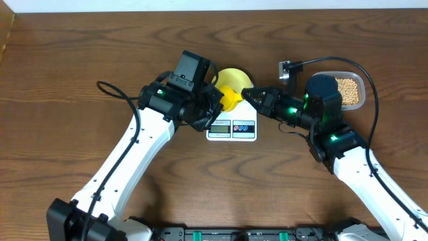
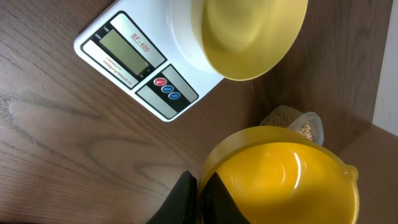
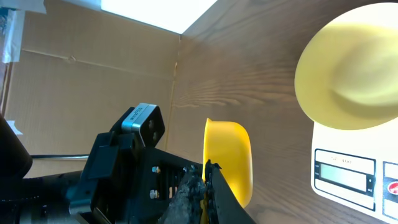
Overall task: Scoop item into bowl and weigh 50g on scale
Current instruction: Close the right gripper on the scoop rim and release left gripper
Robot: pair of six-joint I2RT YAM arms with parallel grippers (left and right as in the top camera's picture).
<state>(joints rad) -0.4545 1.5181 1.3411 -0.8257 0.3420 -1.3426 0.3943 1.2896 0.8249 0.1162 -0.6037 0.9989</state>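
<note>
Left gripper and right gripper meet on the yellow measuring spoon from either side in the overhead view. The spoon is just near of the bowl, which sits on the far part of the scale. The beans lie in the clear tub well to the right, so the right arm is nearer them. From the left wrist, the left fingers are pinched together under the spoon's rim; spoon and bowl are both empty. From the right wrist, the right fingers look clamped on the spoon's edge, though the contact is too cramped to be sure; the spoon stands edge-on, left of the bowl
</note>
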